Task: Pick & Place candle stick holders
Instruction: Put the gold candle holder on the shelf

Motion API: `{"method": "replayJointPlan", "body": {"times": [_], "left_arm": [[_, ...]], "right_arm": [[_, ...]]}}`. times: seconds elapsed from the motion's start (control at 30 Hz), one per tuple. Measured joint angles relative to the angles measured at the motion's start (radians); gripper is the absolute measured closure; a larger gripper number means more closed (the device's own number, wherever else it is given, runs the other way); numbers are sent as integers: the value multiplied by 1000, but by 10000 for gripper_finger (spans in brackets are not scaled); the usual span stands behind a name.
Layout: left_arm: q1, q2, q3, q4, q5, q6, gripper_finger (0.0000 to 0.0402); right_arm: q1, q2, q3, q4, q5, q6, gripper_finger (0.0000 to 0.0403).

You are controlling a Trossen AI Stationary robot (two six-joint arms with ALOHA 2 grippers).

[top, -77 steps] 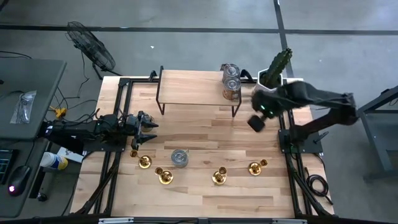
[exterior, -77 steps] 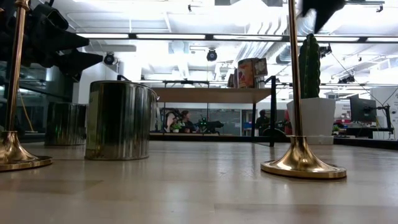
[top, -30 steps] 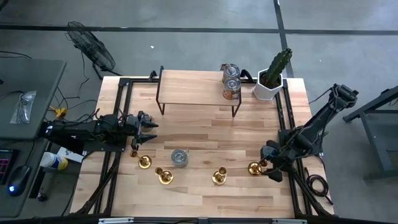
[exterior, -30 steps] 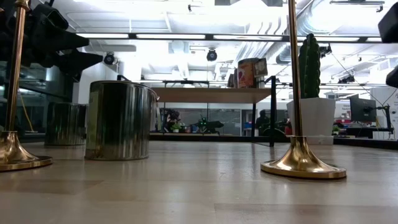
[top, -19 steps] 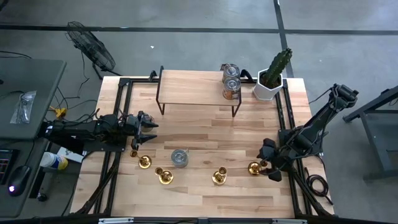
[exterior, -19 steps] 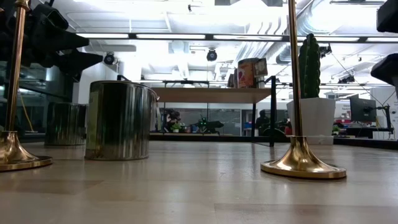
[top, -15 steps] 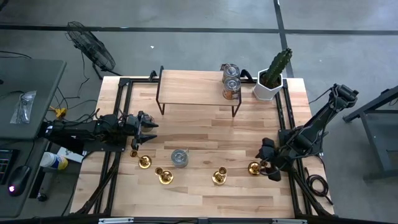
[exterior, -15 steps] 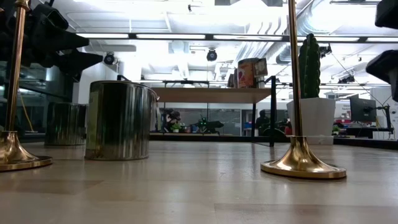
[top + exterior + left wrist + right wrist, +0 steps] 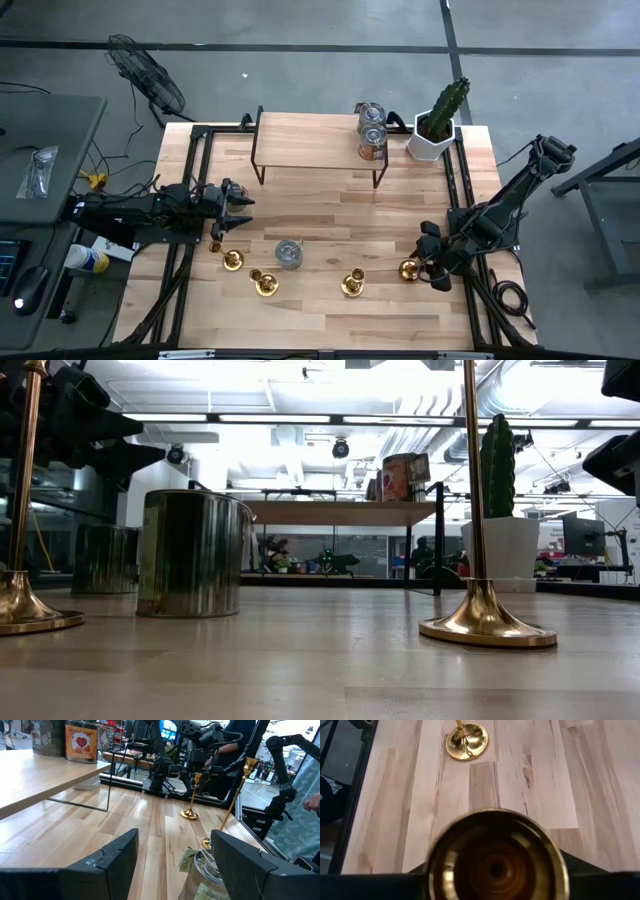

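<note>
**Right gripper at the outermost candle holder**

From above, the right gripper (image 9: 432, 268) is low over the table (image 9: 320, 205), right against the brass candle holder (image 9: 409, 269) nearest its side. Three more candle holders stand in a loose row away from it: one (image 9: 352, 284) close by, then one (image 9: 265, 283) and one (image 9: 232, 260) past a silver tin (image 9: 289, 253). The left gripper (image 9: 232, 210) waits at the far end of that row, just beyond the last holder, fingers spread and empty.

At table height, a candle holder (image 9: 482, 610) stands upright in front, a tin (image 9: 192, 553) beside it and another holder (image 9: 22, 595) at the edge. A dark piece of the right arm (image 9: 615, 460) shows at the side.

The left wrist camera looks between its two parted fingers (image 9: 105, 862) toward two holders (image 9: 192, 800) and the right gripper (image 9: 202, 757) beyond.

The right wrist camera is filled by a holder's cup (image 9: 496, 857), set between its fingers; whether they grip it, I cannot tell. Another holder's base (image 9: 466, 741) lies ahead.
</note>
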Motion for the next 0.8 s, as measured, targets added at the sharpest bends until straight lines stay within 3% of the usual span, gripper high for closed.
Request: {"method": "replayJointPlan", "body": {"times": [0.4, 0.8], "left_arm": [[0, 0, 0, 0, 0, 0, 158], [0, 0, 0, 0, 0, 0, 158]], "right_arm": [[0, 0, 0, 7, 0, 0, 337], [0, 0, 0, 7, 0, 0, 329]]}}
